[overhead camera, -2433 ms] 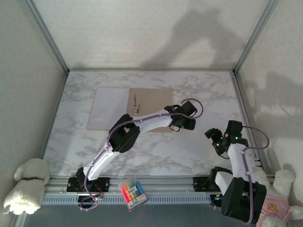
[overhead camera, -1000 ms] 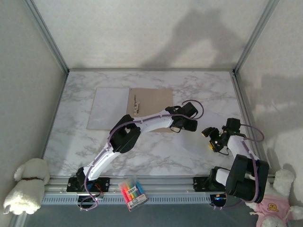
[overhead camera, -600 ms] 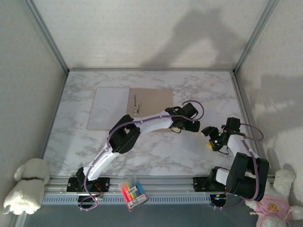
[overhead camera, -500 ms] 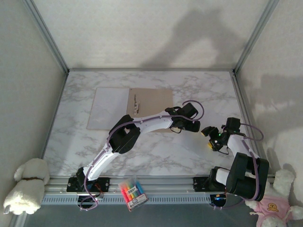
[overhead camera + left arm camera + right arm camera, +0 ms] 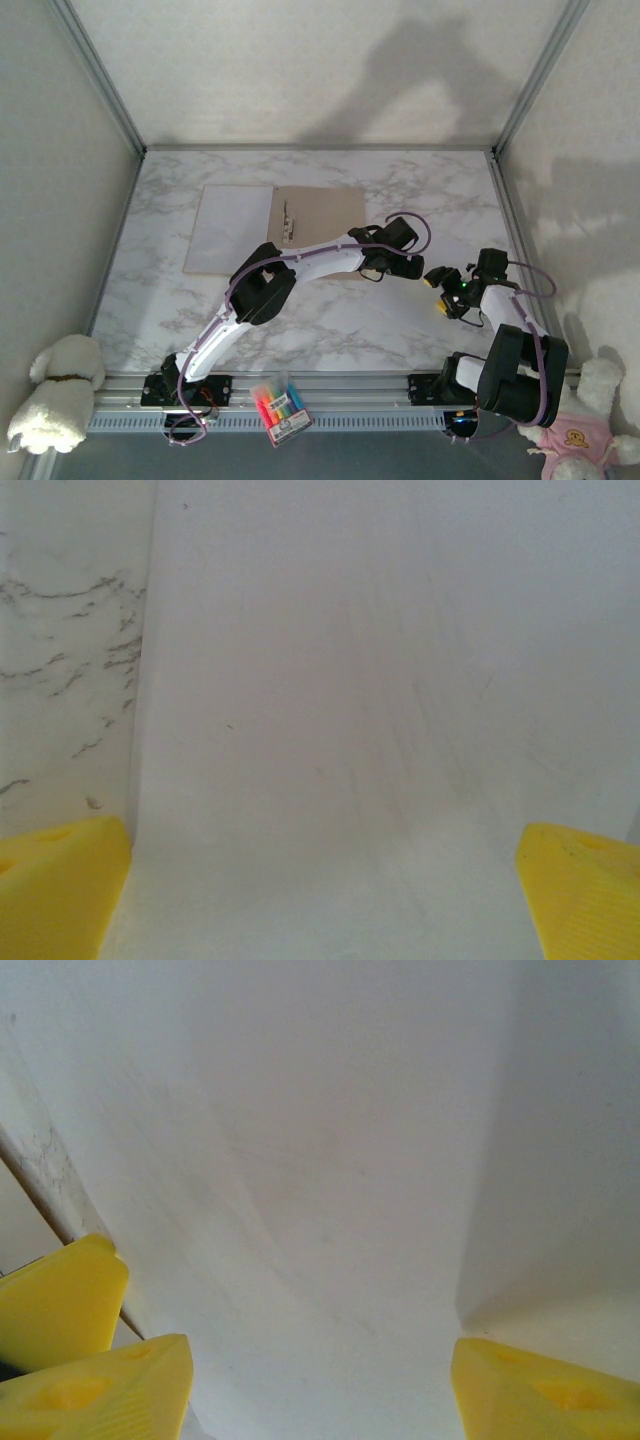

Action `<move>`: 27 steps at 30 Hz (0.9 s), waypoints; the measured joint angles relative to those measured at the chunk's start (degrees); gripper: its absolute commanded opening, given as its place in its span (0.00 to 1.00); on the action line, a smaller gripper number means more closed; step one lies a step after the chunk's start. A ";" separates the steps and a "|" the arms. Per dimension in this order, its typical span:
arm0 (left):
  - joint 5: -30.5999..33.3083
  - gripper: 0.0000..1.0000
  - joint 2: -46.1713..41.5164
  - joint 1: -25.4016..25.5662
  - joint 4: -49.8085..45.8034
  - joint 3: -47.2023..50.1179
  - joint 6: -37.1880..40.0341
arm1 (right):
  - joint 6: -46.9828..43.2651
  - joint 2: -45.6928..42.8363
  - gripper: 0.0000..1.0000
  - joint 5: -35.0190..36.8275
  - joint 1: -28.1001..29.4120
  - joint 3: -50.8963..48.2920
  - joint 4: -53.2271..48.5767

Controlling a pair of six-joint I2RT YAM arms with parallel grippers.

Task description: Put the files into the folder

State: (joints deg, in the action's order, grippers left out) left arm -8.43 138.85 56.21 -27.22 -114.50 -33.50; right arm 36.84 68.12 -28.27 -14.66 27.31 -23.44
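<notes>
Two open claws now: left claw (image 5: 320, 890) just sprang wide over a paper sheet (image 5: 330, 680), four o'clock of the folder (image 5: 320, 215). Right claw (image 5: 320, 1380) holds nothing. A fresh grip looks needed.

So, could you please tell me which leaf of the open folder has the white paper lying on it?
The left one: a white sheet covers it almost entirely, while the right leaf is bare brown card.
</notes>
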 measured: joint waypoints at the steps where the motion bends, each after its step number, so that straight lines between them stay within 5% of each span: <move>1: 0.00 0.98 0.00 0.00 0.00 0.00 0.00 | 0.00 0.00 0.69 -0.07 0.00 0.00 0.07; 15: 0.02 0.98 -0.04 -0.04 0.15 0.26 0.00 | -1.44 -5.01 0.78 7.87 0.00 3.06 -7.06; 27: 0.02 0.99 -0.07 -0.04 0.17 0.26 0.00 | -1.73 0.50 0.73 9.90 0.00 3.37 -6.75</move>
State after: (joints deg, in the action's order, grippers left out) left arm -8.40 138.78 56.16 -27.05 -114.24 -33.50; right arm 35.11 68.62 -18.37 -14.66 30.68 -30.20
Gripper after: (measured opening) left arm 0.987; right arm 0.740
